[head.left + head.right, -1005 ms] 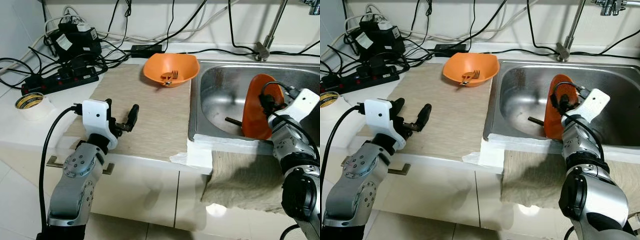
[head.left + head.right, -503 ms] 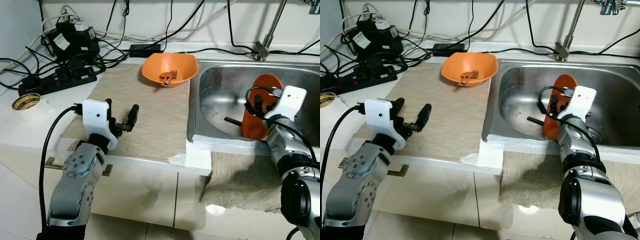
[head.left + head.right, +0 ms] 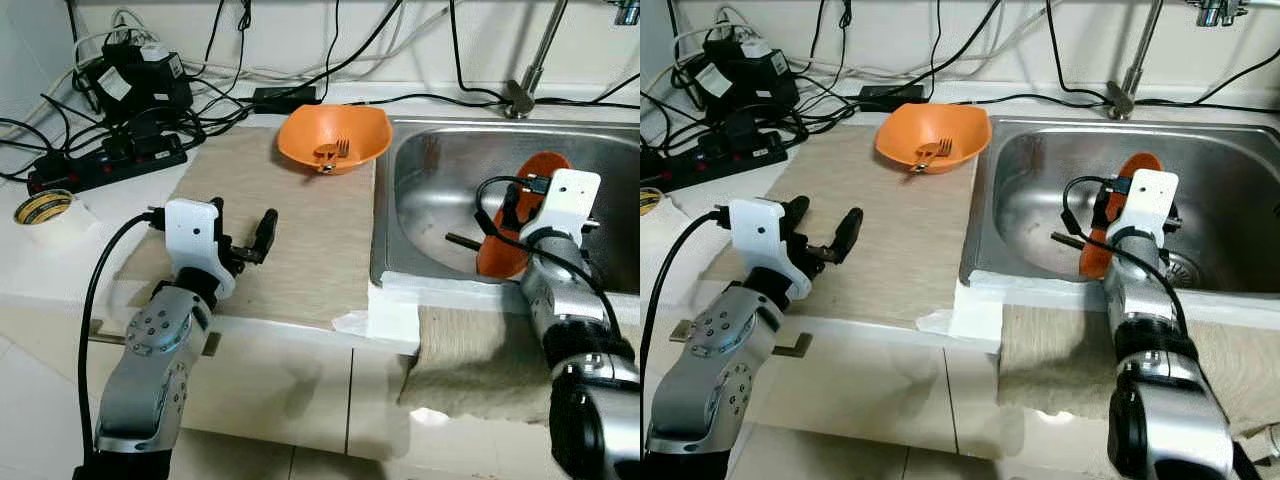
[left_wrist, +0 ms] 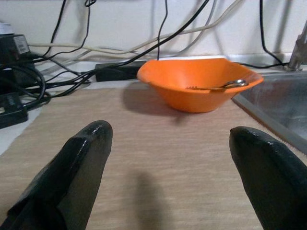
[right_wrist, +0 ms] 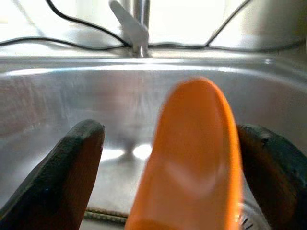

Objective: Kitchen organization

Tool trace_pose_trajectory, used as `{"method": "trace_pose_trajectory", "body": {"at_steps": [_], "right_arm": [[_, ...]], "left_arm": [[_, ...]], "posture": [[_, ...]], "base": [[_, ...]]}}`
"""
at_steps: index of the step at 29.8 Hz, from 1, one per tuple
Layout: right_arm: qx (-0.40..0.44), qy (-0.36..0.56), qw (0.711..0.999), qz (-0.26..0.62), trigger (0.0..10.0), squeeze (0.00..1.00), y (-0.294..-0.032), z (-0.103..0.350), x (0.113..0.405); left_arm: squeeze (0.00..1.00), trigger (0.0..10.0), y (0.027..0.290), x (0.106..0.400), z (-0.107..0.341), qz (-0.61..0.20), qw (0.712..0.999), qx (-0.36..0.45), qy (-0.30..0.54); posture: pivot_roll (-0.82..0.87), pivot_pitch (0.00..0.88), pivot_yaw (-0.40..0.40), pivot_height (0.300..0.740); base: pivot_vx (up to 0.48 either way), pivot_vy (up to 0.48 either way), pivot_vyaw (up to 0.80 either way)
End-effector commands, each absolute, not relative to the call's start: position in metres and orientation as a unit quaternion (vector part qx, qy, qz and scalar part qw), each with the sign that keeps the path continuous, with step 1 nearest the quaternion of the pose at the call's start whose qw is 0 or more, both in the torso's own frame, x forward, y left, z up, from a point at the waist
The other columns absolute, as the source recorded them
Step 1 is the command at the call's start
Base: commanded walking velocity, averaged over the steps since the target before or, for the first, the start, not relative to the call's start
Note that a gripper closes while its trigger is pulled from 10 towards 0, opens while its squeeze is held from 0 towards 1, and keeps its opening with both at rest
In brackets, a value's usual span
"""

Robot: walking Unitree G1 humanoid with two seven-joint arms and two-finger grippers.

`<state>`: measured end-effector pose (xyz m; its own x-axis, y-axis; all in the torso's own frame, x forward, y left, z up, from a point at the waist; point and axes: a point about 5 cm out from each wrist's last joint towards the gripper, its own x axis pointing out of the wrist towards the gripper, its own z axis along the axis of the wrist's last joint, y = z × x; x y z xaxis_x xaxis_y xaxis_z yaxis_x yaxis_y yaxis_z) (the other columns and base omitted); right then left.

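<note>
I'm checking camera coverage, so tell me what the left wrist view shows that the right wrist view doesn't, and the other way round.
Left wrist view: the left end effector, fingers spread wide above the beige mat, facing an orange bowl with a fork in it, and black cables along the wall.

Right wrist view: the right end effector inside the steel sink, its fingers either side of an upright orange plate, with the faucet base behind.

Shared: the white back wall and cables running along it.
</note>
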<state>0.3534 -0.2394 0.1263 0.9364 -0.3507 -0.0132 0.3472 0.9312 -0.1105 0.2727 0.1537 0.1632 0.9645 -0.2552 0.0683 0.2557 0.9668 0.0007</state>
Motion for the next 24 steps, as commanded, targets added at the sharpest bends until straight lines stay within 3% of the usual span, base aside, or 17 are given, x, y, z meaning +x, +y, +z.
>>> {"method": "trace_pose_trajectory", "body": {"at_steps": [1, 2, 3, 4, 9, 19, 24], "right_arm": [[-0.060, 0.104, 0.981, -0.155, 10.0, 1.00, -0.219, 0.080, 0.338], [-0.060, 0.116, 0.980, -0.151, 10.0, 0.30, -0.215, 0.073, 0.334], [-0.060, 0.116, 0.980, -0.151, 10.0, 0.30, -0.215, 0.073, 0.334], [-0.058, 0.143, 0.978, -0.140, 10.0, 0.00, -0.206, 0.056, 0.324], [-0.053, 0.185, 0.973, -0.131, 10.0, 0.00, -0.198, 0.033, 0.310], [-0.059, 0.200, 0.969, -0.133, 10.0, 0.00, -0.199, 0.029, 0.304], [-0.046, 0.190, 0.974, -0.115, 10.0, 0.00, -0.187, 0.034, 0.302]], "left_arm": [[0.00, 10.0, 0.153, 0.272, 0.166, -0.132, 0.990, 0.005, -0.042], [0.00, 10.0, 0.153, 0.272, 0.167, -0.132, 0.990, 0.005, -0.042], [0.00, 10.0, 0.153, 0.272, 0.167, -0.132, 0.990, 0.005, -0.042], [0.00, 10.0, 0.153, 0.272, 0.167, -0.133, 0.990, 0.005, -0.043], [0.00, 10.0, 0.152, 0.272, 0.167, -0.134, 0.990, 0.006, -0.043], [0.00, 10.0, 0.153, 0.273, 0.168, -0.134, 0.990, 0.010, -0.044], [0.00, 10.0, 0.155, 0.272, 0.169, -0.132, 0.990, 0.010, -0.045]], "posture": [[0.02, 0.000, 0.096, 0.736], [0.02, 0.000, 0.095, 0.736], [0.02, 0.000, 0.095, 0.736], [0.02, 0.000, 0.095, 0.736], [0.02, 0.000, 0.100, 0.736], [0.03, 0.000, 0.099, 0.736], [0.04, 0.000, 0.095, 0.736]], "base": [[0.000, 0.000, 0.00], [0.000, 0.000, 0.00], [0.000, 0.000, 0.00], [0.000, 0.000, 0.00], [0.000, 0.000, 0.00], [0.000, 0.000, 0.00], [0.000, 0.000, 0.00]]}}
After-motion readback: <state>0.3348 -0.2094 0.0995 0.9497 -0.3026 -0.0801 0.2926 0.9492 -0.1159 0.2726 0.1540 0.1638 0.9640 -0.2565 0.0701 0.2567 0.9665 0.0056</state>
